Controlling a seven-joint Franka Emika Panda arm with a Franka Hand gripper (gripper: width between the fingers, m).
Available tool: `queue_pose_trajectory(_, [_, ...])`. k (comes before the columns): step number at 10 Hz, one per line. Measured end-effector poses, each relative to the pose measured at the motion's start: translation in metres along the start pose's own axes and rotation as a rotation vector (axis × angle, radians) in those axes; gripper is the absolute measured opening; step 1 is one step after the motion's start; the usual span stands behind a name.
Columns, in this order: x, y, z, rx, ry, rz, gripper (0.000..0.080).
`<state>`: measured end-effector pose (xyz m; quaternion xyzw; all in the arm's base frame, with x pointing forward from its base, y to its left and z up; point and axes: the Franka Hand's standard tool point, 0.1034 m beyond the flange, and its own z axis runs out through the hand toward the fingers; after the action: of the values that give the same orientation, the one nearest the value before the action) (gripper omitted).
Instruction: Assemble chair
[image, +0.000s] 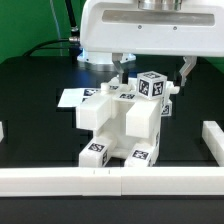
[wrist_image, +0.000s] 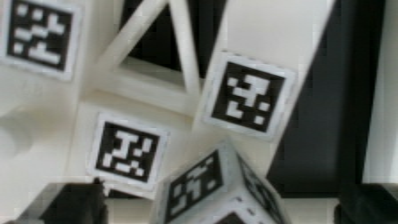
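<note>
While the gripper (image: 154, 68) hangs with its two fingers (image: 122, 66) spread wide and nothing clamped between them, the chair (image: 120, 125) stands directly beneath it on the black counter (image: 40, 125). The chair is a blocky white stack of slabs and bars. Its topmost piece, a small cube (image: 152, 87) with black-and-white tags on its faces, sits just under the gap between the fingers. One finger is off to each side of the cube, and neither appears to touch it. Lower down, farther from the gripper, two more tags (image: 97, 152) face outward at the foot of the chair.

In the wrist view, the chair (wrist_image: 178, 120) fills nearly the whole picture right below the gripper. Several of its tags (wrist_image: 244, 95) are seen close up on tilted white faces, somewhat blurred.

Below the gripper and off toward the exterior view's left, the marker board (image: 72, 97) lies flat on the counter just beside the chair. A plain white rail (image: 60, 181) runs along the counter edge, beyond the chair's foot from the gripper and well apart from it.
</note>
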<state>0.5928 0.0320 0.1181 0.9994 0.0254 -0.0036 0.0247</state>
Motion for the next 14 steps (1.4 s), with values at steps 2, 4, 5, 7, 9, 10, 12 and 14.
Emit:
queue_pose_trajectory(2, [0.0000, 0.0007, 0.0001, -0.004, -0.001, -0.143, 0.0649])
queue_pose_trajectory(4, [-0.0002, 0.0006, 0.0003, -0.004, -0.001, -0.197, 0.0649])
queue_pose_trajectory(5, [-0.0002, 0.0007, 0.0003, -0.004, -0.001, -0.195, 0.0529])
queue_pose_trajectory(7, [-0.0002, 0.0007, 0.0003, -0.004, -0.001, -0.195, 0.0285])
queue_pose_trajectory(9, [-0.0002, 0.0006, 0.0003, -0.004, -0.001, -0.189, 0.0287])
queue_pose_trajectory(10, [-0.0002, 0.0006, 0.0003, -0.003, -0.001, -0.162, 0.0287])
queue_pose_trajectory(12, [-0.0005, 0.0010, 0.0006, 0.012, -0.001, -0.036, 0.0287])
queue_pose_trajectory(14, [-0.0005, -0.0002, 0.0008, 0.016, -0.002, 0.205, 0.0287])
